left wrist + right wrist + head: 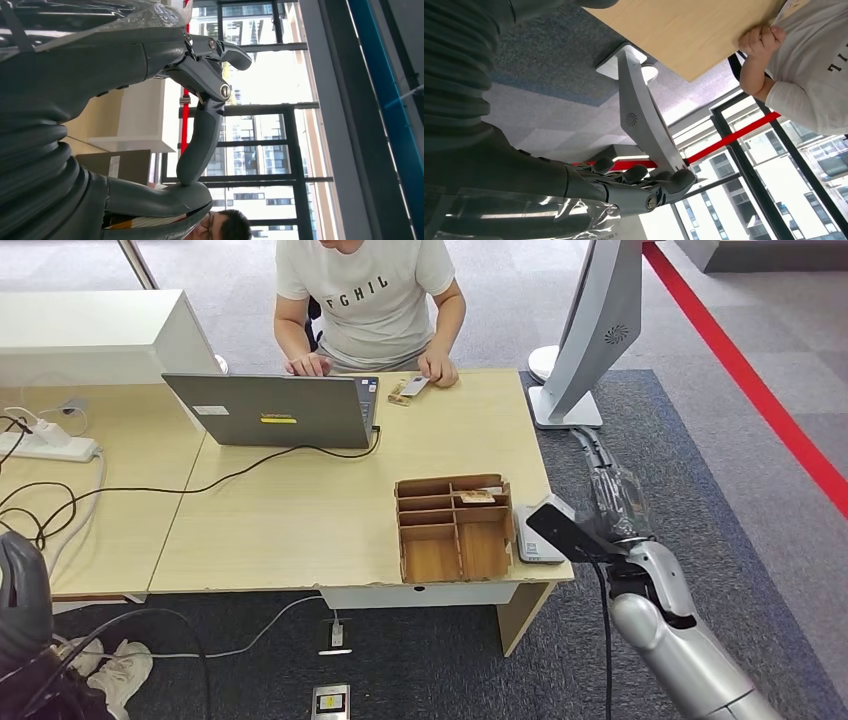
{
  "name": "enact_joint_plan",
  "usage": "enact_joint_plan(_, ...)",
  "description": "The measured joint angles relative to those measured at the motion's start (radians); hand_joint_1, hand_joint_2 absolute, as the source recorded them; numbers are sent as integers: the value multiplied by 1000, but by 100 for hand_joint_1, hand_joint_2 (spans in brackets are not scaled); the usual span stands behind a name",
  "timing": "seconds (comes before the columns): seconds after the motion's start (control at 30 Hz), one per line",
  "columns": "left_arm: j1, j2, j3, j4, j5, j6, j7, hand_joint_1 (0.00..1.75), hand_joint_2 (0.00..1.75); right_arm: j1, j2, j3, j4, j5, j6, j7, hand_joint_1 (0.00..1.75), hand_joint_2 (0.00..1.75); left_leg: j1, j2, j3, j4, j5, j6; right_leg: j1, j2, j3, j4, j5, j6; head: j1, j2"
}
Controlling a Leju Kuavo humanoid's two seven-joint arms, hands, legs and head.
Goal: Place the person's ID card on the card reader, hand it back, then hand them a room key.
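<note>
Head view: pale wooden worktop (300, 520); person's hand (438, 368) holding small white ID card (414, 386) at far edge. Grey flat card reader (535, 540) beside brown cardboard divider tray (455, 530). Right robot hand (634, 185) released, fingers spread; left robot hand (200, 100) likewise released, holding nothing.

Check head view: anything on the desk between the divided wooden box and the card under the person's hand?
Bare desktop only. Nothing sits between the wooden box and the card; the laptop is off to one side.
</note>
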Motion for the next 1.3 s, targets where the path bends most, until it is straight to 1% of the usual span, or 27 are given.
enact_joint_plan(0.17, -22, 0, -2, 1, 9, 0, 5, 0, 175, 21, 1, -5, -19, -10, 12, -24, 0, 175, 0, 0, 0, 0, 0, 0, 0, 0, 0, 0, 0, 0, 0, 0)
enact_joint_plan(0.33, -41, 0, -5, 4, 23, 0, 0, 0, 175, 32, 16, -1, -29, -27, 23, -51, 0, 175, 0, 0, 0, 0, 0, 0, 0, 0, 0, 0, 0, 0, 0, 0)
enact_joint_plan(0.57, -67, 1, -12, 13, 33, 0, -8, 0, 175, 44, 55, 16, -32, -47, 41, -80, 0, 175, 0, 0, 0, 0, 0, 0, 0, 0, 0, 0, 0, 0, 0, 0)
enact_joint_plan(0.87, -75, 1, -28, 29, 37, 0, -14, 0, 175, 38, 106, 41, -21, -57, 59, -111, 0, 175, 0, 0, 0, 0, 0, 0, 0, 0, 0, 0, 0, 0, 0, 0)
enact_joint_plan(1.1, -89, 2, -36, 40, 47, 0, -14, 0, 175, 26, 145, 62, -3, -54, 70, -120, 0, 175, 0, 0, 0, 0, 0, 0, 0, 0, 0, 0, 0, 0, 0, 0)
enact_joint_plan(1.3, -116, 3, -55, 55, 68, 0, -20, 0, 175, 24, 169, 79, 17, -52, 76, -130, 0, 175, 0, 0, 0, 0, 0, 0, 0, 0, 0, 0, 0, 0, 0, 0)
